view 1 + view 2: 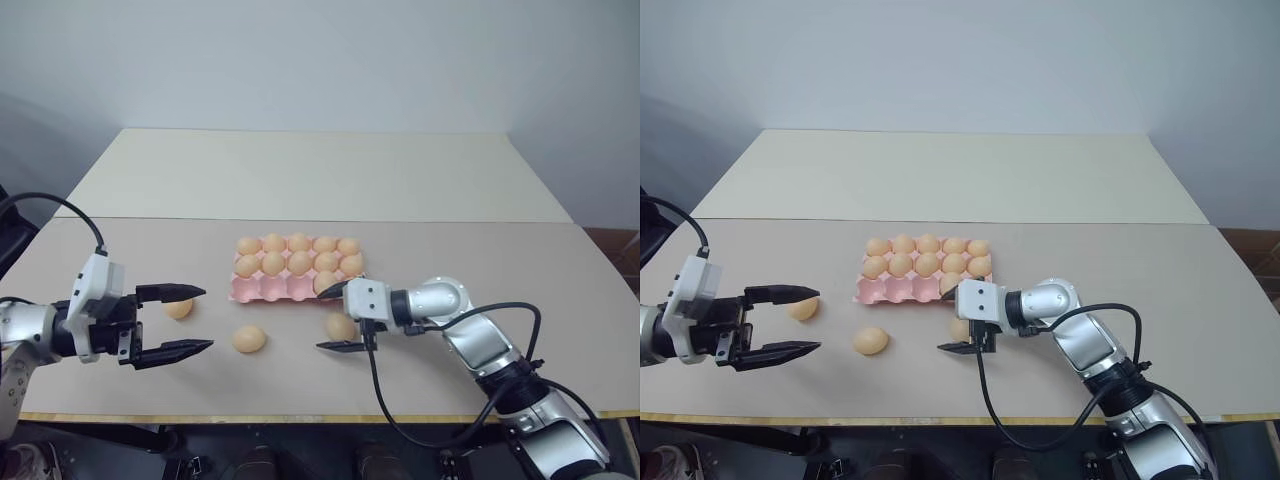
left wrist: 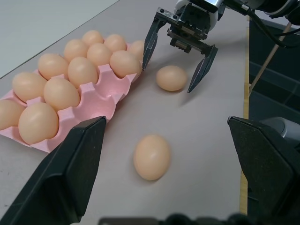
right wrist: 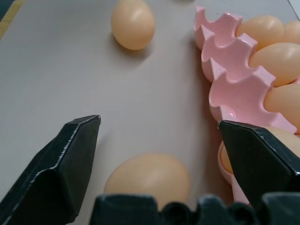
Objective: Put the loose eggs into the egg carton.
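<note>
1. Nearest the table's front edge, the left gripper (image 1: 190, 320) hovers with its black fingers spread wide and nothing between them; a loose egg (image 1: 179, 308) lies just below its upper finger.
2. Beside it toward the middle, a second loose egg (image 1: 249, 339) rests alone on the beige table (image 1: 120, 250), apart from both grippers.
3. Further right, the right gripper (image 1: 336, 318) points left with its jaws wide apart, straddling a third loose egg (image 1: 341, 327) without pinching it; one finger lies at the near edge of the pink egg carton (image 1: 262, 289).
4. From the right wrist view, that third egg sits low between the fingers, just beside the carton's scalloped rim, a closeness the head views only hint at; the middle egg shows beyond it.
5. From the left wrist view, the right gripper faces the camera, so the gap on either side of the straddled egg is plain.
6. Behind the grippers, the carton holds ten eggs in its two far rows and two in the near row's right-end cups; the other near cups stand empty.
7. Beyond the carton lies a paler tabletop (image 1: 320, 170), then a plain wall.
8. No writing, brand or label is readable on the eggs, carton or grippers.
</note>
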